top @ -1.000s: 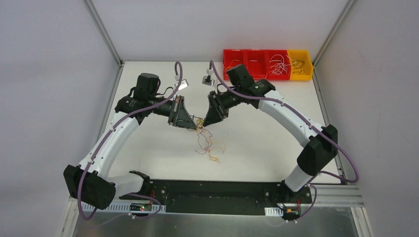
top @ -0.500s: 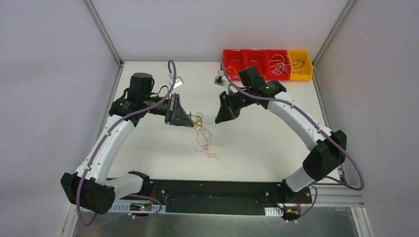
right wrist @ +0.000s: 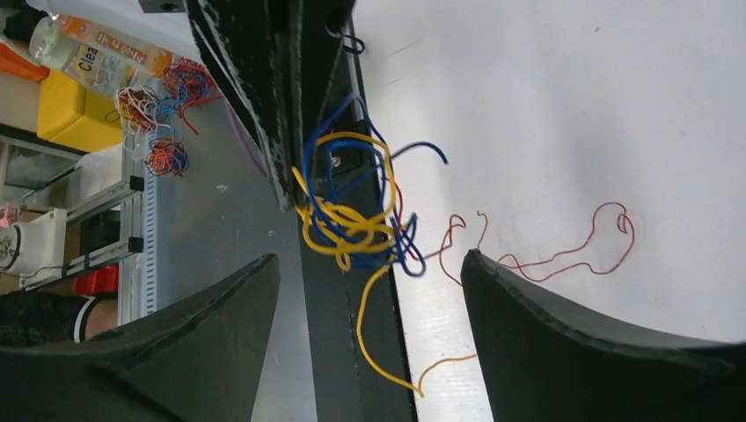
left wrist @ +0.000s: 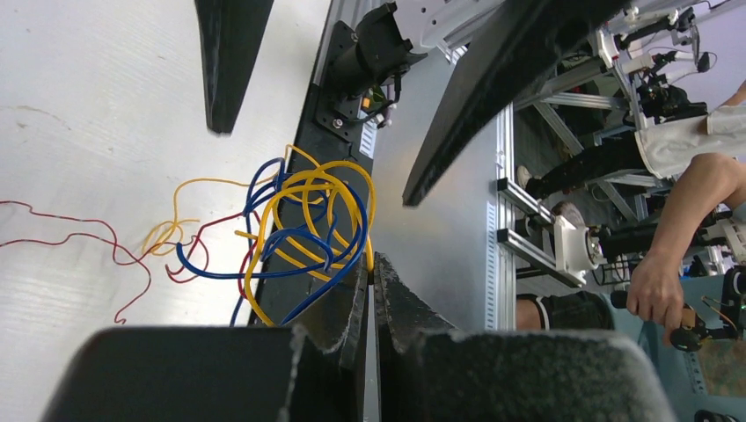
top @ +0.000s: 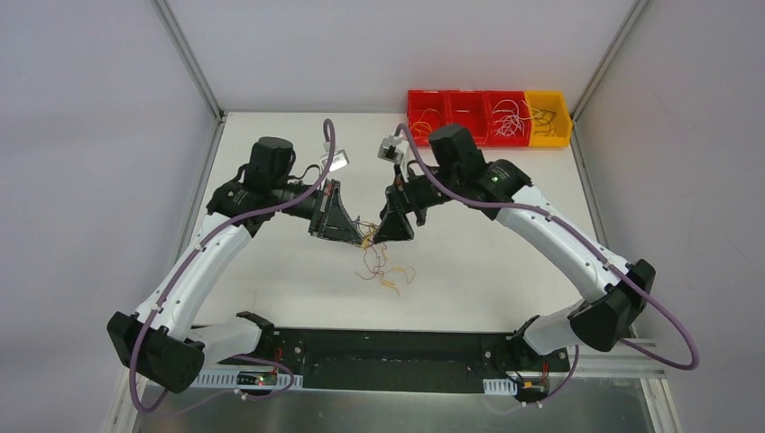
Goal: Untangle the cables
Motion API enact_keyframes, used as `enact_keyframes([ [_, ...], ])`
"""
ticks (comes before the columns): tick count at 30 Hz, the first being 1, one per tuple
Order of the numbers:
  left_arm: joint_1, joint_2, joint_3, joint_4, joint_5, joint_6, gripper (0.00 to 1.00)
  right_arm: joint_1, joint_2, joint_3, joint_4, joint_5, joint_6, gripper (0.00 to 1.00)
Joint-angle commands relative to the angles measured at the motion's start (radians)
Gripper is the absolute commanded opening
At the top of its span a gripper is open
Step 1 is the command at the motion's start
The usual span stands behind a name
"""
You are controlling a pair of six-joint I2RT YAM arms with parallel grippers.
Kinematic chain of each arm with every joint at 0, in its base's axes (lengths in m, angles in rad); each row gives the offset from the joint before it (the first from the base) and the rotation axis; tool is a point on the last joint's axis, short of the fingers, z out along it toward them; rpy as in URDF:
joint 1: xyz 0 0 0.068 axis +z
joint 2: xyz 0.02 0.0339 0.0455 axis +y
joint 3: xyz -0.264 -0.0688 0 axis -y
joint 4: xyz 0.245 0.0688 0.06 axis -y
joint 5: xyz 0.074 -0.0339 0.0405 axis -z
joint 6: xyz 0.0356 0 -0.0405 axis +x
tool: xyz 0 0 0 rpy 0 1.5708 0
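Observation:
The cables are a small knot of yellow and blue wire [left wrist: 308, 224] with thin red strands [left wrist: 84, 242] trailing onto the white table. My left gripper [left wrist: 370, 264] is shut on the knot's edge and holds it high above the table [top: 364, 237]. My right gripper [right wrist: 371, 257] stands open close in front of the same knot [right wrist: 352, 211], one finger on each side and nothing between them. In the top view the left gripper [top: 352, 234] and right gripper [top: 385, 232] meet tip to tip at the table's middle. Loose red and orange strands [top: 386, 269] lie just below them.
A row of red bins [top: 469, 117] and a yellow bin [top: 548, 117] with sorted wires stands at the far right corner. The black base rail [top: 388, 347] runs along the near edge. Grey walls enclose the table on three sides.
My right gripper pulled away to the right, then came back to the knot with its jaws opened wide. The left gripper kept its hold and shifted slightly left, then back.

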State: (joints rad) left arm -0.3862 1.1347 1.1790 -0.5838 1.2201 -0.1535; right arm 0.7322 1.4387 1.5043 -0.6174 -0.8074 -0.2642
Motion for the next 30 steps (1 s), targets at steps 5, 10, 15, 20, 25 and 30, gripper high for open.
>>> enact_keyframes([
  [5, -0.023, 0.018, 0.066, 0.001, 0.012, 0.007, 0.00, 0.076, 0.047, 0.014, 0.060, 0.048, -0.052, 0.59],
  [10, -0.020, -0.008, 0.063, 0.003, 0.009, -0.001, 0.00, 0.071, 0.026, -0.002, 0.043, 0.101, -0.094, 0.00],
  [15, 0.199, -0.053, 0.101, -0.002, 0.031, 0.014, 0.48, 0.016, -0.031, -0.033, 0.023, 0.067, -0.080, 0.00],
  [20, 0.374, -0.045, 0.160, -0.032, 0.024, 0.139, 0.75, 0.008, -0.109, -0.090, 0.004, -0.006, -0.108, 0.00],
  [25, 0.264, -0.040, 0.128, -0.036, -0.066, 0.303, 0.74, 0.034, -0.113, -0.086, -0.027, -0.067, -0.118, 0.00],
  [30, 0.045, -0.018, 0.110, -0.036, -0.171, 0.408, 0.72, 0.082, -0.111, -0.068, -0.043, -0.065, -0.139, 0.00],
])
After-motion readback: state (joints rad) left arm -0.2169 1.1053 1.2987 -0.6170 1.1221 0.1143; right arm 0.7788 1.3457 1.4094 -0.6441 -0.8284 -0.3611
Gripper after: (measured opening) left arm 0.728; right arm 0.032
